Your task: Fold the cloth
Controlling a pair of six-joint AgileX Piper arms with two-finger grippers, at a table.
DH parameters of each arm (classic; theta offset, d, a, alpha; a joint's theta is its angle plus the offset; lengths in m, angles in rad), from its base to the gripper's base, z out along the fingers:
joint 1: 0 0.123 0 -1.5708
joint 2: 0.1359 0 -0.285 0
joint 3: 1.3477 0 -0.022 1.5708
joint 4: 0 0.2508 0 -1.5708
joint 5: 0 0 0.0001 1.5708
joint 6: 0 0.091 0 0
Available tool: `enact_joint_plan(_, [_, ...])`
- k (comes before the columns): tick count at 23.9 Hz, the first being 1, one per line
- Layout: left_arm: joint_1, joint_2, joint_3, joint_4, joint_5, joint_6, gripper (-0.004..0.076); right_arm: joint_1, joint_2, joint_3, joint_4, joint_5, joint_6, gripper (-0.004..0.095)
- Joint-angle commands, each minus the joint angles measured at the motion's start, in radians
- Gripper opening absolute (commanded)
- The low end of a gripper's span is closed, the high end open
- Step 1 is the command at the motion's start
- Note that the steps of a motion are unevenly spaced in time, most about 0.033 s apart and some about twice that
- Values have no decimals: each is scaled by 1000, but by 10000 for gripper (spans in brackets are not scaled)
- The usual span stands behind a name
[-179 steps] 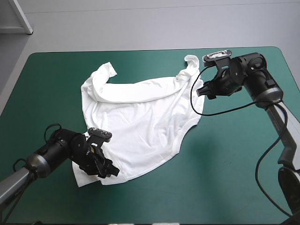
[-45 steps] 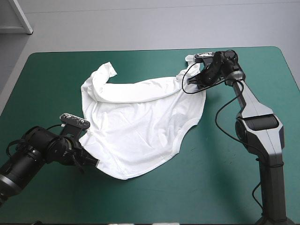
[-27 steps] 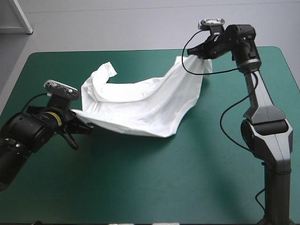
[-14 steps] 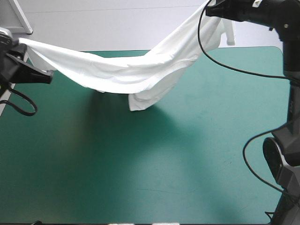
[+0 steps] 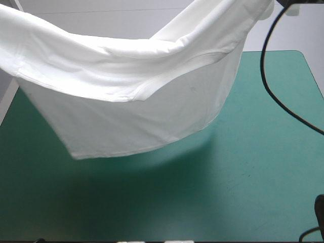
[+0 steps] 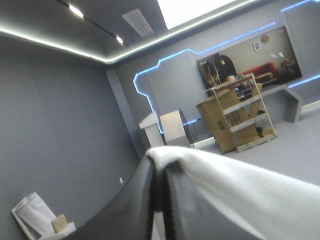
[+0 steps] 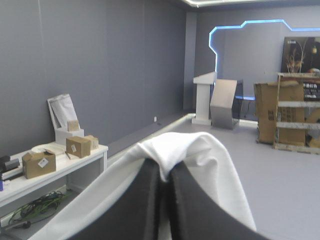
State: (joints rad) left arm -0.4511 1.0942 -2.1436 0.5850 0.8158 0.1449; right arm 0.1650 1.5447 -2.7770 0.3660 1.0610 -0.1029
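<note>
Fingers first: the left gripper [image 6: 156, 172] is pinched tight on the T-shirt [image 5: 136, 96], with white cloth folded over its black tips. The right gripper [image 7: 164, 182] is pinched on the T-shirt too, in the same way. Both are up high, looking out into the room. From above, the shirt hangs between them like a hammock, from ten o'clock across to one o'clock. Its low corner dips toward eight o'clock. It seems to hang free above the teal-green table [image 5: 263, 172], with a shadow under it. I think the shirt is light, soft and floppy. It will sag and swing, and it could slip from a small pinch. Good spots to hold are the thick edges: hem, shoulders or sleeve ends.
</note>
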Motion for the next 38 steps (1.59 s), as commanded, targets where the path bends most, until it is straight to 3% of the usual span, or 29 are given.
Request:
enact_joint_plan(1, [-2, 7, -41, 13, -62, 7, 19, -4, -58, -15, 20, -94, -19, -17])
enact_joint_plan(10, [-2, 54, -7, -14, 144, 4, 19, -4, 0, -1, 19, -29, -31, -17])
enact_joint_plan(15, [-2, 180, 146, -12, 138, -78, 20, -4, 161, 111, 28, -29, -31, -17])
enact_joint_plan(19, [20, 361, 334, -16, -55, -213, 20, -4, 394, 148, 28, -83, -63, -17])
enact_joint_plan(25, [151, 625, 351, -135, -247, -240, 20, -4, 673, 148, 28, -269, -68, -17])
enact_joint_plan(33, [208, 851, 351, -190, -542, -249, 19, -4, 853, 148, 71, -510, -127, -15])
enact_joint_plan(38, [208, 965, 351, -190, -678, -273, 20, -4, 912, 148, 80, -625, -167, 68])
